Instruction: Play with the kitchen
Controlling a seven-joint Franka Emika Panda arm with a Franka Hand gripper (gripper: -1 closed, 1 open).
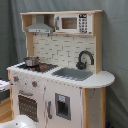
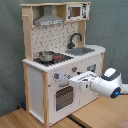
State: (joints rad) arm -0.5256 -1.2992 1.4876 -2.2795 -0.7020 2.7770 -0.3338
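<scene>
The kitchen [image 1: 60, 75] is a white and light-wood toy unit that shows in both exterior views. It has a grey hood [image 1: 40, 25], a dotted backsplash, a small metal pot [image 2: 46, 56] on the hob, a black faucet [image 2: 75, 39] and a grey sink [image 2: 82, 50]. In the second exterior view my white arm [image 2: 107, 84] reaches in from the right. My gripper [image 2: 75, 83] sits in front of the kitchen's front panel, just below the knobs [image 2: 74, 70] and by the top of the oven door [image 2: 62, 97]. I cannot see whether it touches.
A microwave [image 1: 72, 23] is built into the top shelf. A rounded counter end [image 1: 102, 79] sticks out beside the sink. A wooden floor [image 2: 95, 115] lies under the arm, a grey curtain hangs behind, and a white rounded shape [image 1: 20, 121] shows at the first exterior view's bottom left.
</scene>
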